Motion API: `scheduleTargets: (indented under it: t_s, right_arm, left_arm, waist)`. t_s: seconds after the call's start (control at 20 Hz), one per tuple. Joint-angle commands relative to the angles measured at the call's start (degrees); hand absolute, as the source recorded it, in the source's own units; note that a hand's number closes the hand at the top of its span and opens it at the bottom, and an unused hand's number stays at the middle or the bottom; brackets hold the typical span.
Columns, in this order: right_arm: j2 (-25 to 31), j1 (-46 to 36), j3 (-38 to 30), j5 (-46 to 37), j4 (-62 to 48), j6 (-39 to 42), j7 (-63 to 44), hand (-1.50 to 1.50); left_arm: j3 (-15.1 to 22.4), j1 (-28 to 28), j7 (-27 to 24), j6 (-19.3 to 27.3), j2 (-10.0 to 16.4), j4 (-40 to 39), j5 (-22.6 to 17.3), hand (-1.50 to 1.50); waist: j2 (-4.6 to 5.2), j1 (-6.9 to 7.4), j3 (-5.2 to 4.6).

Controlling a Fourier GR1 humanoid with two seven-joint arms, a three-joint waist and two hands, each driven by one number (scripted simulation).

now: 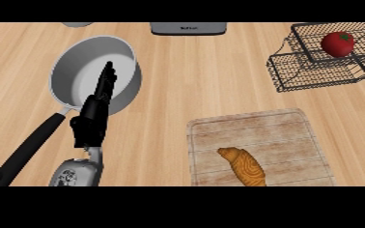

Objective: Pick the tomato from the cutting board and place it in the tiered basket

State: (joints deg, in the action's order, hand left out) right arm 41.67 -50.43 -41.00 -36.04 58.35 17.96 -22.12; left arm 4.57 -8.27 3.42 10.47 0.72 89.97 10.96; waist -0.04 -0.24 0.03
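Tomato: the red tomato (337, 44) sits in the upper tier of the tiered basket (314, 78), near the far right corner of the counter (200, 77), its green stalk end turned up and to the right.

Tiered basket: black wire, two levels, the upper one set back and partly cut off by the right edge of the view; I see nothing in the lower level.

Cutting board: the pale wooden cutting board (285, 130) lies at the near right, well apart from the basket, and there is no tomato on it.

Croissant: a golden croissant (246, 168) lies on the near part of the board, left of its middle, with one tip pointing away from the robot.

Left hand: the left hand (96, 111) comes in from the lower left, seen edge-on, with its fingers stretched out straight and nothing in its grasp (from where I stand I cannot tell whether it touches the pan below it).

Pan: a grey pan (78, 72) lies at the far left, the fingertips showing over its bowl; its black handle (32, 147) runs toward the lower left corner, just beside the wrist.

Right hand: it does not show anywhere.

Far edge: a grey appliance (188, 28) stands at the middle of the far edge, and a small grey object (77, 23) peeks in farther left.
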Motion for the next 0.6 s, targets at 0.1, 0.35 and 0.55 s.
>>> scheduleTargets:
  t_s: [0.1, 0.35, 0.55]
  right_arm:
    - [8.2, 5.7, -12.0, 7.3, -4.6, 1.1, 2.5, -1.5]
    - [14.2, 19.0, -21.9, 14.3, -8.1, 10.2, 11.3, -1.5]
    - [19.0, 27.2, -28.4, 18.3, -13.5, 16.6, 17.4, -1.5]
  left_arm:
    - [-2.0, -0.5, -1.6, -1.5, 1.3, -1.9, -1.6, 0.0]
    - [-2.4, 1.9, -2.1, -1.1, 1.6, -0.7, -1.7, 0.0]
    - [-2.9, 0.1, -2.2, -0.4, 0.9, -3.1, -1.6, 0.0]
  waist:
    - [0.08, -0.66, 0.03]
    - [-0.15, -1.5, 0.06]
    - [-0.1, -1.83, 0.03]
